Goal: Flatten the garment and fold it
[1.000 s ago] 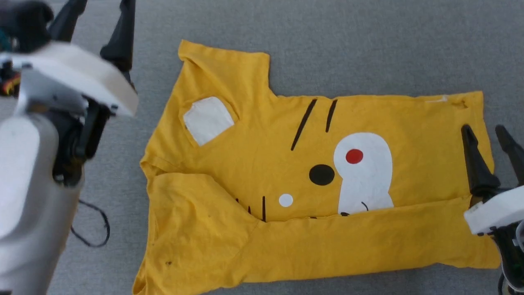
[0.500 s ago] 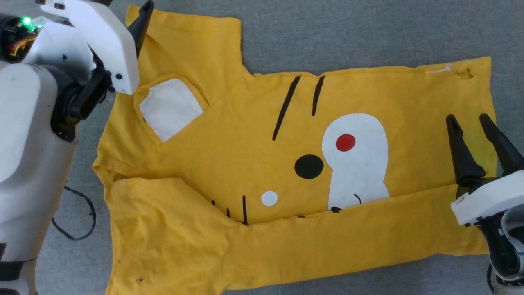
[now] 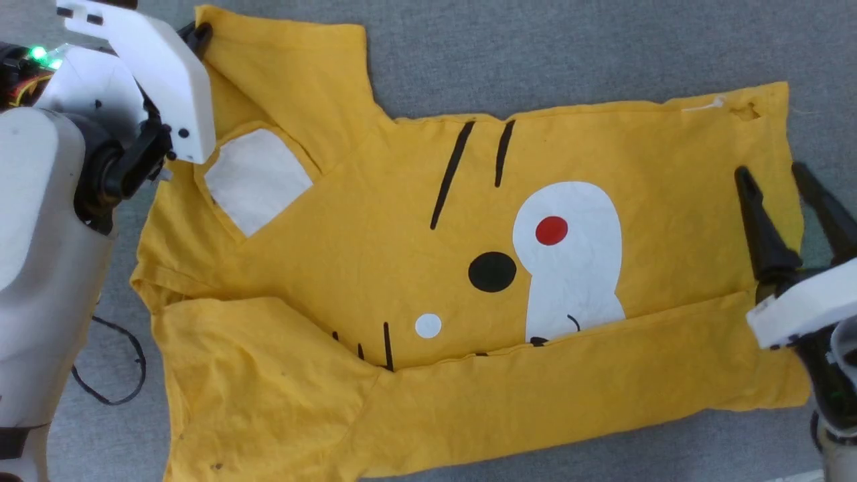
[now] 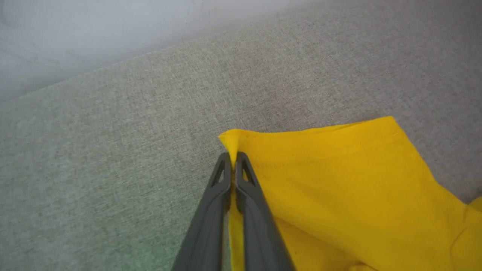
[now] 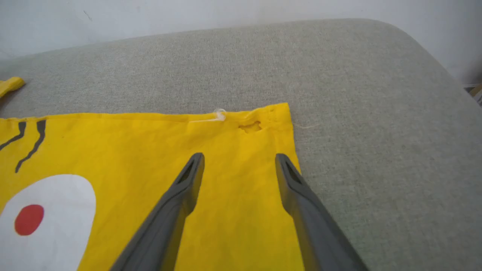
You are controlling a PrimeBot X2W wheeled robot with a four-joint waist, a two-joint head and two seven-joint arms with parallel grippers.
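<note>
On grey cloth (image 4: 113,158) near a wall (image 4: 75,34), left pincer (image 4: 234,155) grips garment (image 4: 339,188), right pincer (image 5: 239,159) gapes.

The left pincer (image 4: 233,157) is clamped on a corner of the garment (image 4: 339,180), while the right pincer (image 5: 240,158) is held with its fingers spread wide.

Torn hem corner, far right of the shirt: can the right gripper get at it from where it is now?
Probably yes. The right gripper is open over the garment, pointing at the torn corner just ahead, with only flat cloth between them and nothing in the way.
</note>
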